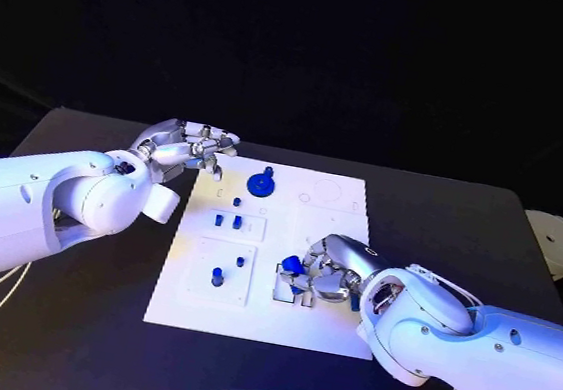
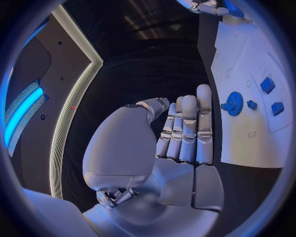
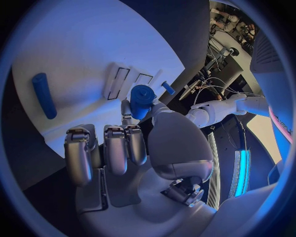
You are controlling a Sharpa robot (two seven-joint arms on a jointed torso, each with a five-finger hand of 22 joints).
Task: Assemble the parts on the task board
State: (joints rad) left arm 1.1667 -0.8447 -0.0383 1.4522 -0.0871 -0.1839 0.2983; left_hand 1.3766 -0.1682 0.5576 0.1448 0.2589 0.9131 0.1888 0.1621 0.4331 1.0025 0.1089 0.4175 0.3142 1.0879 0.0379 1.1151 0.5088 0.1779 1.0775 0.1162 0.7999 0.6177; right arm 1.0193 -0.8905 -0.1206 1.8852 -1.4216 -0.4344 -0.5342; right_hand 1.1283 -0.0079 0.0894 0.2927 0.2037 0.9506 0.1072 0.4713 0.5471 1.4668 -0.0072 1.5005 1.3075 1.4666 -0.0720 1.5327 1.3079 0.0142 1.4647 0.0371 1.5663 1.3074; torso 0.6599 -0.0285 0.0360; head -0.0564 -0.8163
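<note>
While the left hand (image 1: 190, 146) rests, fingers (image 2: 188, 129) together, empty, right hand (image 1: 325, 268) fingers (image 3: 131, 114) clamp a blue cylinder (image 3: 142, 95) over the task board (image 1: 317, 331).

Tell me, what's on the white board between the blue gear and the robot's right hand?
In the head view, only faint outlines lie between the blue gear and the right hand.
</note>
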